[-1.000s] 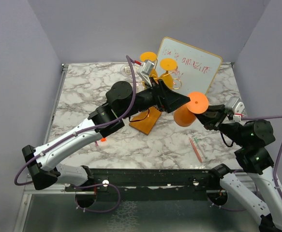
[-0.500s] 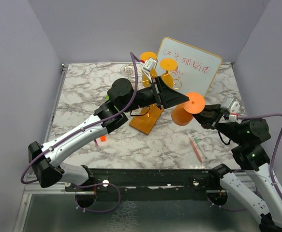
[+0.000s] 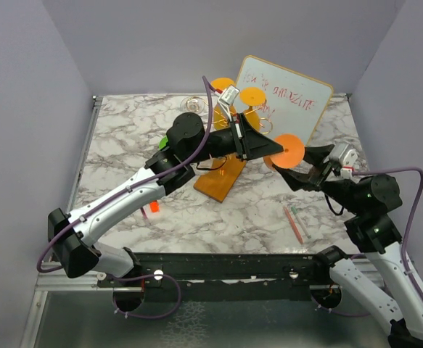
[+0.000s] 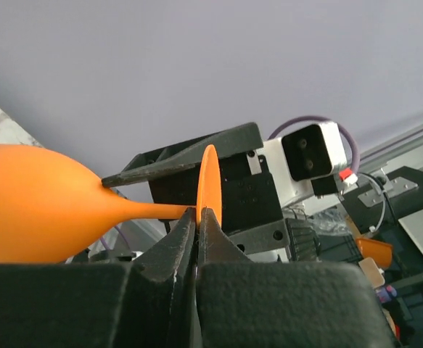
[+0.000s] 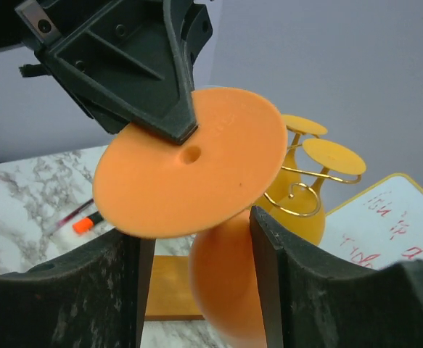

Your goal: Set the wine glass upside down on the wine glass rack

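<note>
- The orange plastic wine glass point(image 3: 287, 151) is in the air just right of the gold wire wine glass rack on its orange-brown wooden base point(image 3: 222, 185). It is off the rack, between the two grippers.
- Its long axis is steeply tilted. The flat round foot is uppermost and faces up and towards the near right. The bowl point(image 5: 226, 283) hangs below it, leaning towards the rack.
- The left gripper point(image 3: 268, 148) reaches in from the left. Its fingers point(image 4: 175, 246) are drawn almost together, pinching the rim of the foot.
- The right gripper point(image 3: 303, 168) comes from the near right. Its fingers point(image 5: 269, 290) are spread wide on either side of the bowl, with a clear gap on one side.
- There are three orange glasses. One is held and two hang foot-up on the rack point(image 5: 303, 125).
- There is one rack.
- One white whiteboard with red writing point(image 3: 291, 101) leans at the far right.
- Two thin pens lie on the grey-veined marble table point(image 3: 124, 130), near right.
</note>
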You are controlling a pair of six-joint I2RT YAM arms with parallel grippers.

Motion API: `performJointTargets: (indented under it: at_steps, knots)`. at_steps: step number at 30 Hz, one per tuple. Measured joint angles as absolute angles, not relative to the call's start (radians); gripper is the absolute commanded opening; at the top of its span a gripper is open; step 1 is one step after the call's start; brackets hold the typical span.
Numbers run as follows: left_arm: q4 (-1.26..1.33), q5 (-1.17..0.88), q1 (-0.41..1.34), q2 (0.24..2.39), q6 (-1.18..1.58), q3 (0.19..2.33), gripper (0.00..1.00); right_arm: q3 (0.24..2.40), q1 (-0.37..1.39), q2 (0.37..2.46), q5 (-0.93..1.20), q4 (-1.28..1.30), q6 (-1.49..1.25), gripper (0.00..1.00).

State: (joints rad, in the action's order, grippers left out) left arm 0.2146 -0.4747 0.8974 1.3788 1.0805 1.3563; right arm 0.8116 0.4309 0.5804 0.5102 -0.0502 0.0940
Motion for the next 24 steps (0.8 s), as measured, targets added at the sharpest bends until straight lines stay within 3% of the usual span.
performJointTargets:
  at_steps: [5, 24]
  knots:
    - [0.207, -0.436, 0.863, 1.38, 1.134, 1.372, 0.0, 0.812, 0.431, 0.565, 0.498, -0.027, 0.057, 0.69]
    - [-0.023, -0.123, 0.832, 1.299, 1.351, 1.37, 0.0, 0.812, 0.431, 0.477, 0.31, 0.055, 0.015, 0.7]
